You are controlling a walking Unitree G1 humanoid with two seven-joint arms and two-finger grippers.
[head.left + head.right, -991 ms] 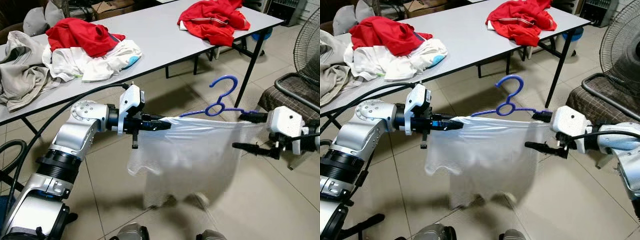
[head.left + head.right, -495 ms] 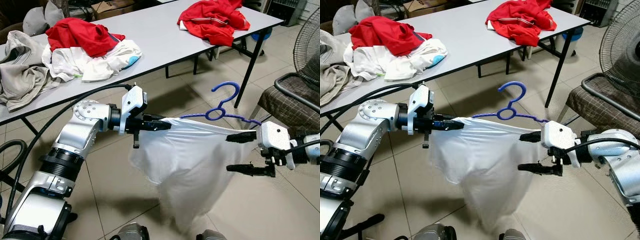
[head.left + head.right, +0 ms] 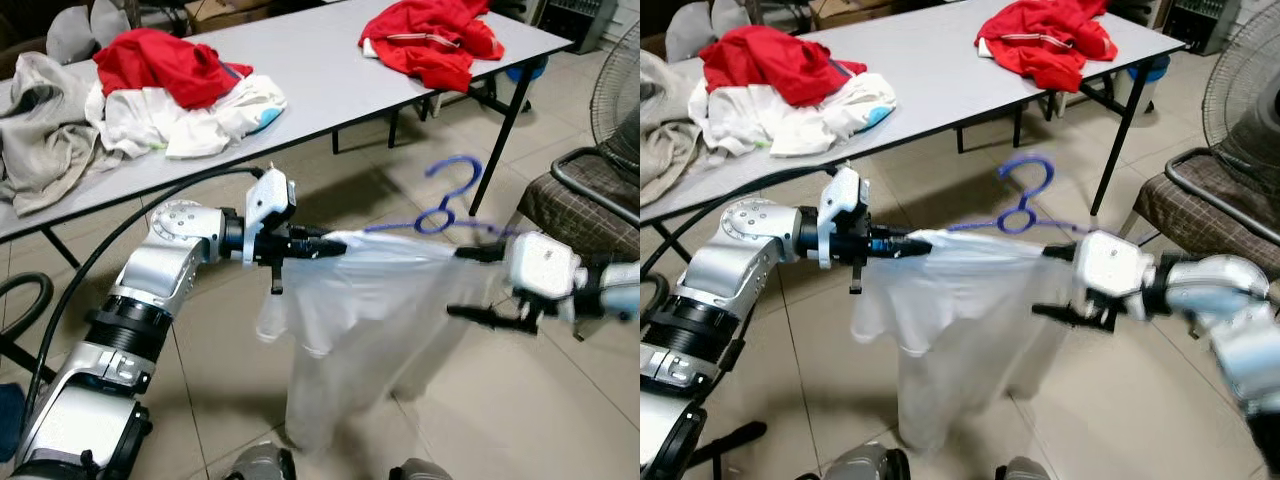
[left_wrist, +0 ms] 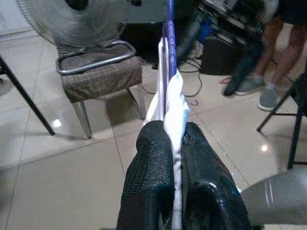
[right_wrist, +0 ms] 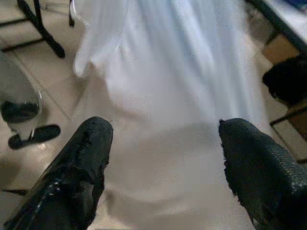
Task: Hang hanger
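Note:
A blue plastic hanger [image 3: 440, 205] carries a white shirt [image 3: 350, 320] that hangs down toward the floor. My left gripper [image 3: 318, 246] is shut on one shoulder of the shirt and the hanger end; the left wrist view shows white cloth [image 4: 173, 115] pinched between its two fingers. My right gripper [image 3: 468, 284] stands open at the other shoulder, one finger above and one below, blurred by motion. In the right wrist view its fingers [image 5: 81, 163] are spread wide with the white shirt [image 5: 168, 96] just beyond them.
A grey table [image 3: 310, 70] behind holds red garments [image 3: 430, 40], another red garment [image 3: 165, 65] and white and beige clothes [image 3: 200, 115]. A chair [image 3: 580, 195] and a fan [image 3: 615, 90] stand at the right. A person's legs [image 4: 273, 57] show in the left wrist view. Tiled floor lies below.
My right gripper has moved back toward the hanger's end. The shirt has swung and now hangs lower and narrower. The left gripper keeps its hold.

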